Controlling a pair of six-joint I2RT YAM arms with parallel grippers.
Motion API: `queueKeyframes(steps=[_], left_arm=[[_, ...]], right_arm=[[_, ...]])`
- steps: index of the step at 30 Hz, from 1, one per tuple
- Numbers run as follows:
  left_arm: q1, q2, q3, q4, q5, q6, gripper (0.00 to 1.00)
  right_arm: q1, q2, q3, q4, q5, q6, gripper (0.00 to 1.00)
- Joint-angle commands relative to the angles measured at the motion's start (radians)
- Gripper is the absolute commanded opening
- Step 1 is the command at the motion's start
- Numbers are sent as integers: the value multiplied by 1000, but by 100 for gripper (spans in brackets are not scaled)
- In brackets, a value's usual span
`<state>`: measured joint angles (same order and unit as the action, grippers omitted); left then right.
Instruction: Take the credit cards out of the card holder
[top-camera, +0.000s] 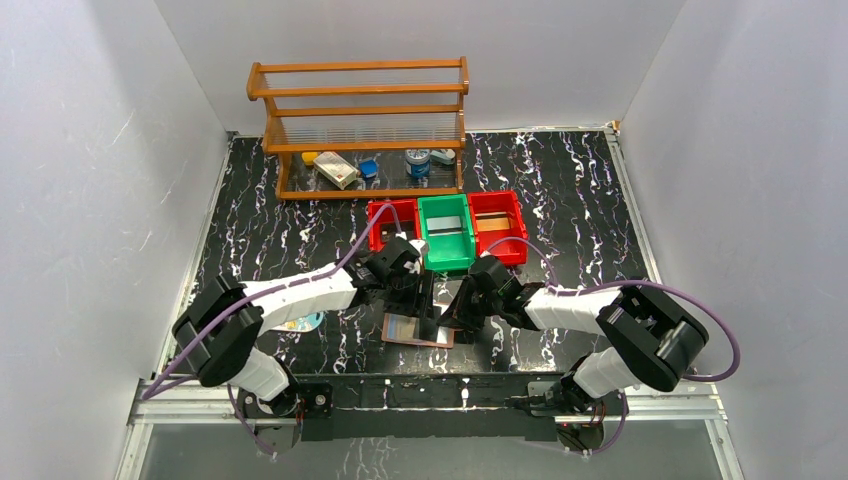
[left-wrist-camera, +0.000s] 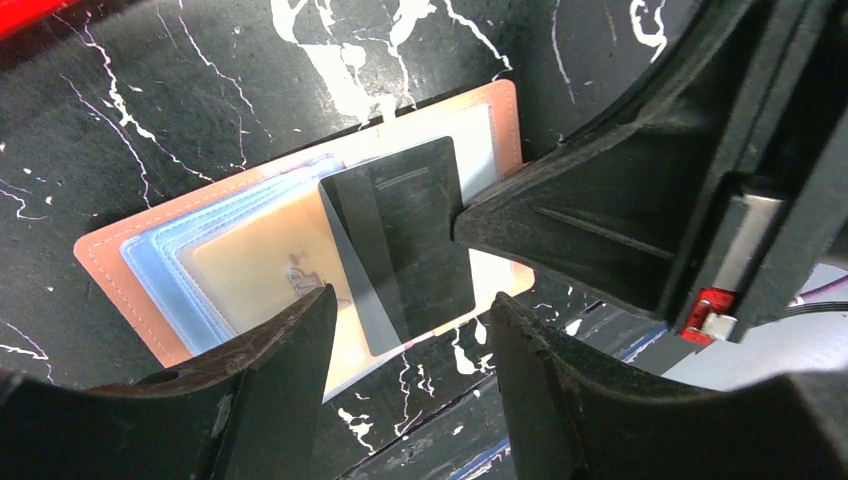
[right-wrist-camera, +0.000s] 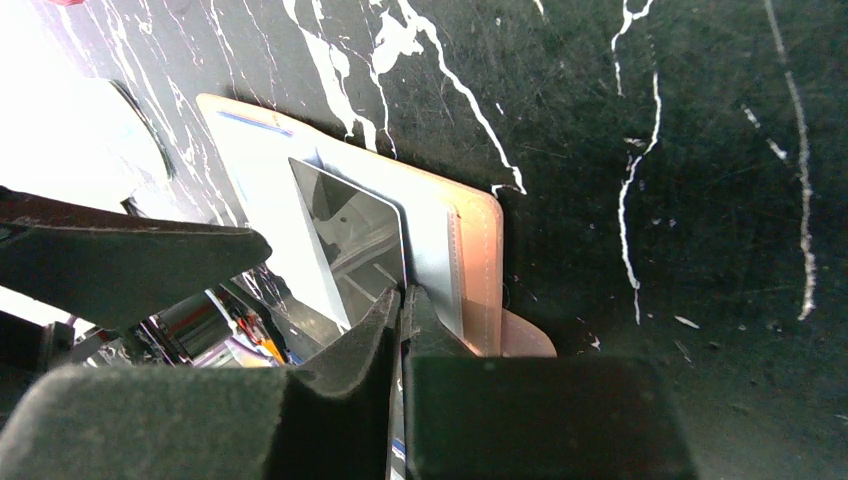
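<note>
The right claw (right-wrist-camera: 402, 298) is being clamped on a card (right-wrist-camera: 350, 235); a straight 3 o'clock pull is being advised, with the parted left claw (left-wrist-camera: 410, 305) pinning the card holder (left-wrist-camera: 100, 265).

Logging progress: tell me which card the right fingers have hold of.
The dark, glossy card, pinched at its edge by the right fingers over the open card holder; the cream card lies flat in its pocket.
</note>
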<state>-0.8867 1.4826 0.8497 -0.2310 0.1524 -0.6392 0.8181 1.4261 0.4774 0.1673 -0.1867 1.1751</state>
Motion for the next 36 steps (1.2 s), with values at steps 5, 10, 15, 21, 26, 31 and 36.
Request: queueKeyframes(steps=[5,10,15,21,26,31,36], left_arm=[[-4,45,-19,-13,22,33,47],[-3,67,-43,-33,24,38,35],[-4,76,-62,-31,26,26,30],[-4,70,-70,-33,18,25,28],[-3,68,-75,-31,16,22,27],[-3,64,-78,-31,17,22,26],[-3,57,-85,-30,15,18,25]], right_arm=[[-8,-11,1,37,-16,10,11],[-10,-1,0,69,-30,26,15],[-12,15,-3,89,-43,34,26],[-11,57,-28,177,-85,60,31],[-12,74,-41,245,-104,71,27],[-11,80,-62,310,-115,90,14],[-11,64,-84,375,-117,98,17]])
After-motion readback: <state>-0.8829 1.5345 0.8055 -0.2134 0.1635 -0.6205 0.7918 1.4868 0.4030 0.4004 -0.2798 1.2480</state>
